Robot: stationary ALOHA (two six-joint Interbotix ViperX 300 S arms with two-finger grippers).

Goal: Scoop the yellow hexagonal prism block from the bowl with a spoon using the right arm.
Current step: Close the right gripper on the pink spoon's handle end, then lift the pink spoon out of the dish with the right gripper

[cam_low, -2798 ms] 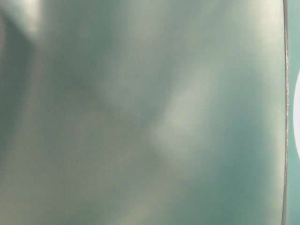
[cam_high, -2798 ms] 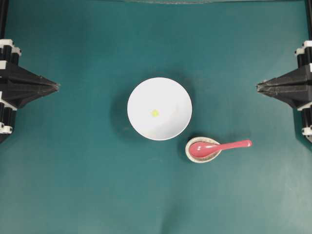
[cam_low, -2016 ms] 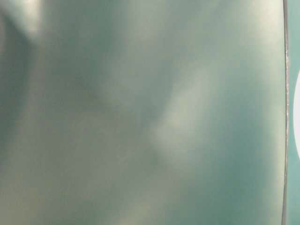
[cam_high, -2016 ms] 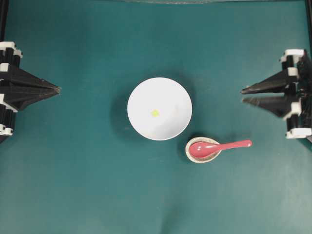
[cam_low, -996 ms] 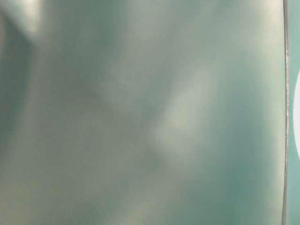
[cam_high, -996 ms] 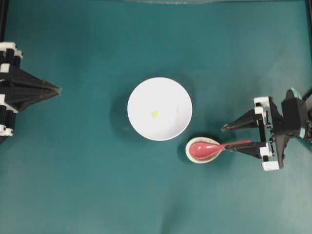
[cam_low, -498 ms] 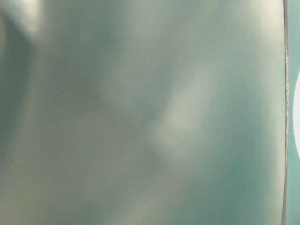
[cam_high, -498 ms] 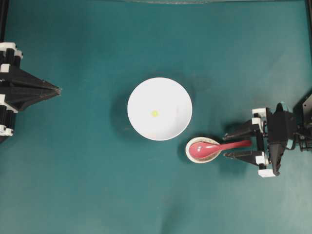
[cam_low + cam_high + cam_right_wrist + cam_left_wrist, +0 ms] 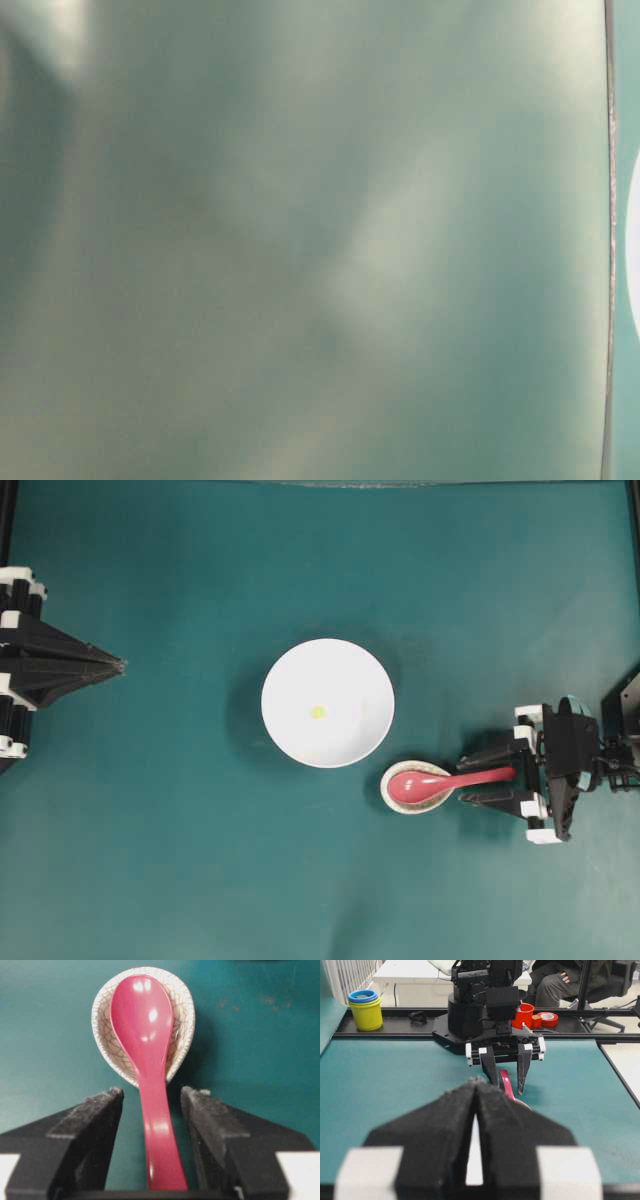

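In the middle of the green mat (image 9: pixel 180 860) you've got the white bowl (image 9: pixel 350 670), with the tiny yellow block (image 9: pixel 318 712) lying loose on its floor, a little left of centre. Just below-right of the bowl, the pink-red spoon (image 9: pixel 440 781) has its scoop resting in the small speckled dish (image 9: pixel 392 795), handle pointing right. Your right claw (image 9: pixel 486 776) straddles that handle: in the right wrist view both pads (image 9: pixel 95 1120) stand either side of the spoon (image 9: pixel 150 1090) with a visible gap on each side, so wide open, nothing held, not touching. The dish (image 9: pixel 185 1015) sits just beyond the pad tips. Your left claw (image 9: pixel 118 664) is parked at the left edge, well away from the bowl, pads pressed together and empty (image 9: pixel 475 1110). Table-level view is a blur, nothing readable.
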